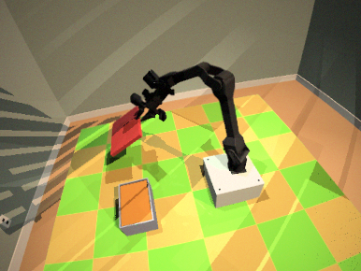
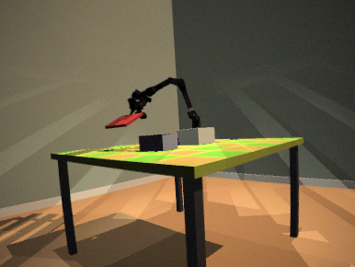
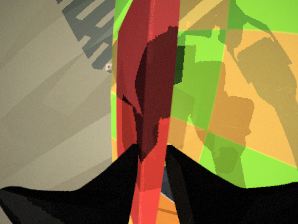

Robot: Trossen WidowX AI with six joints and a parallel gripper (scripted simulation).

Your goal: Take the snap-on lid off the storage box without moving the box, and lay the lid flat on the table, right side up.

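Storage box lid: the red lid [image 1: 126,133] [image 2: 123,121] [image 3: 162,17] is off the box and is in the air, above the counter [image 1: 175,252] [image 2: 170,168] [image 3: 280,65]; it is tilted, and its far end from the fingers is the lower one in the exterior view.
Fingers: the black fingers [image 1: 144,115] [image 2: 132,111] are clenched on the lid, near one end of it, one finger at each side.
Storage box: the grey box [image 1: 139,228] [image 2: 158,143] [image 3: 166,190] stands upright on the counter, open at the top, with an orange inside; the lid is apart from it.
Arm: the black arm [image 1: 229,112] [image 2: 184,89] rises from its pale base block [image 1: 238,193] [image 2: 198,135], bends at the top and reaches down to the lid.
Counter: it has green and orange squares; the box and the base block are on it, well apart in the top view.
Lid's right side: which face is the upper one, this cannot be told.
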